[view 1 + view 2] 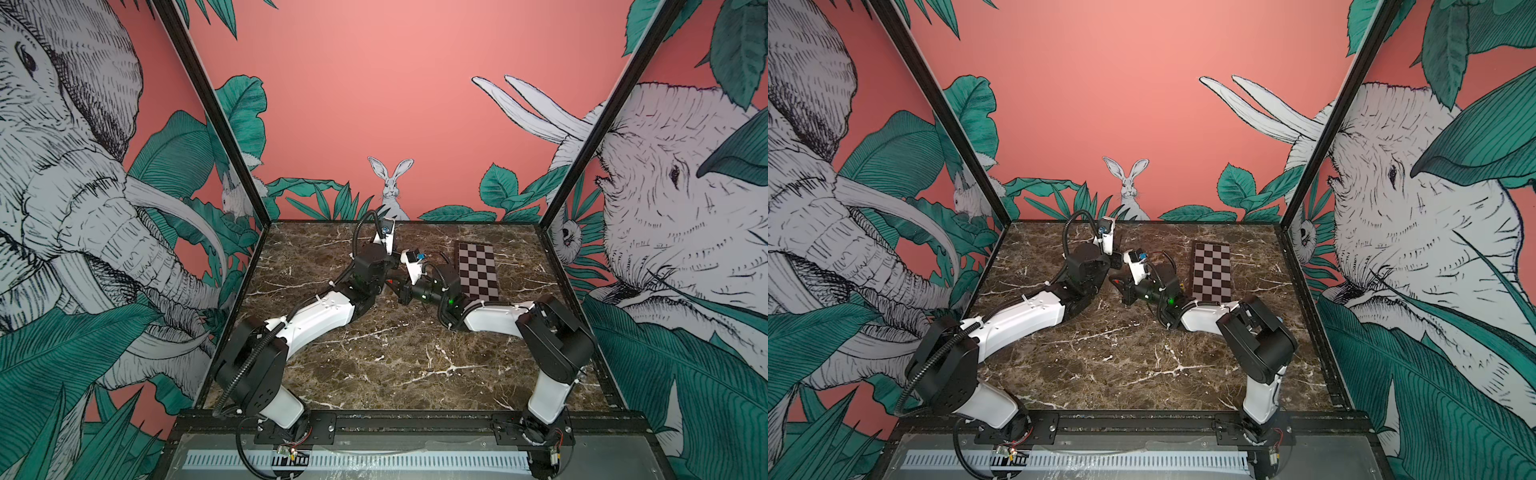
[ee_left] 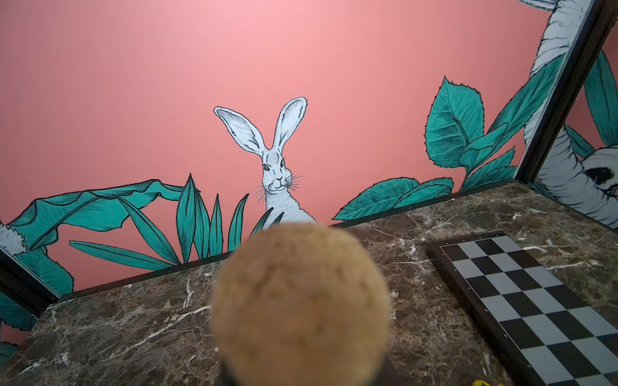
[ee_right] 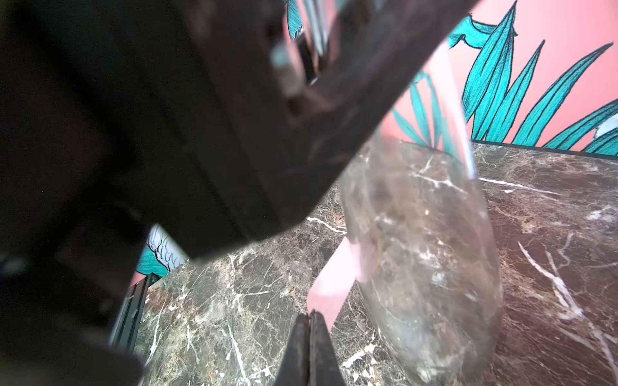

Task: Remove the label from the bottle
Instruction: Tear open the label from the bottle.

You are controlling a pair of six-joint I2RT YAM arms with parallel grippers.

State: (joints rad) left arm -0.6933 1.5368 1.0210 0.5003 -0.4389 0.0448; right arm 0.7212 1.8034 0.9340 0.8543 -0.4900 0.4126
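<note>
Bottle [image 3: 418,250]: clear glass, we see the marble through it, cork [image 2: 301,300] in the neck. It is held up over mid-bench toward the far edge. We read the left claw [image 3: 291,110] as clamped on its upper part. The right claw [image 3: 309,347] is pinched together on the label [image 3: 329,280], a pink strip beside the glass. Both arms reach in above the bench and meet there. Marble bench [image 1: 395,365], chessboard [image 1: 478,270] toward the far right corner, jungle wallpaper.
</note>
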